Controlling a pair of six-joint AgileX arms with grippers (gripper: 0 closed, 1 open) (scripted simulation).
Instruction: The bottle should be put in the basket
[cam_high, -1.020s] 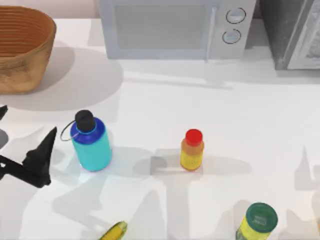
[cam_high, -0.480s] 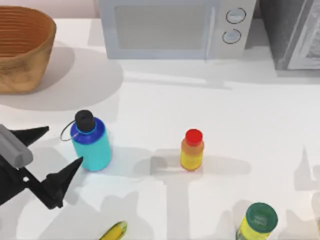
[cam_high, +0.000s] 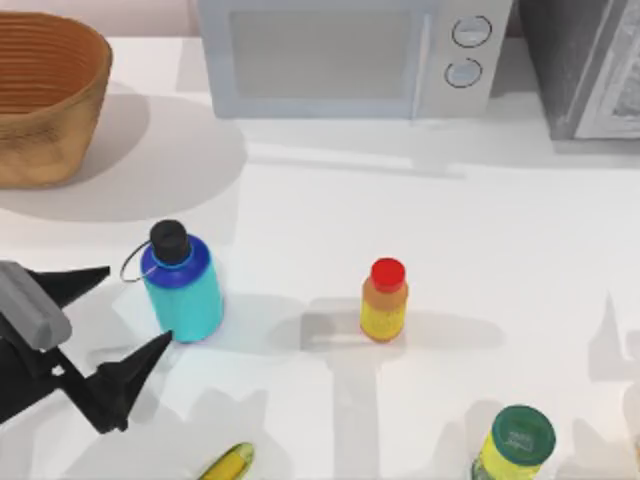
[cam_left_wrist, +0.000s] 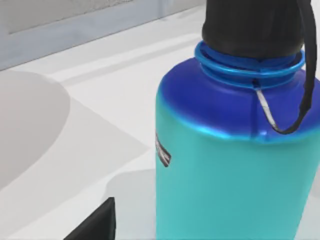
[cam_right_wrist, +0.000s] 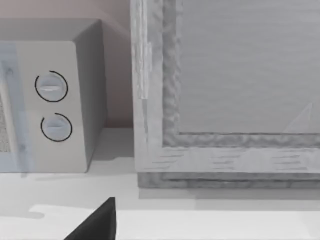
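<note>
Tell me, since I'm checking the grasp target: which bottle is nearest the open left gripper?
The cyan bottle with the black cap, just beside the left gripper; the red-capped yellow bottle stands farther right.

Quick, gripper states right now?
Left gripper: open, empty, beside the bottle.
Right gripper: cannot be told.

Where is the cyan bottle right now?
In the top view the bottle stands upright on the table's left side, just beside the open left gripper, with the basket behind it.

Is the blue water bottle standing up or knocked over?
Standing up: the bottle rests on its base, black cap on top.
</note>
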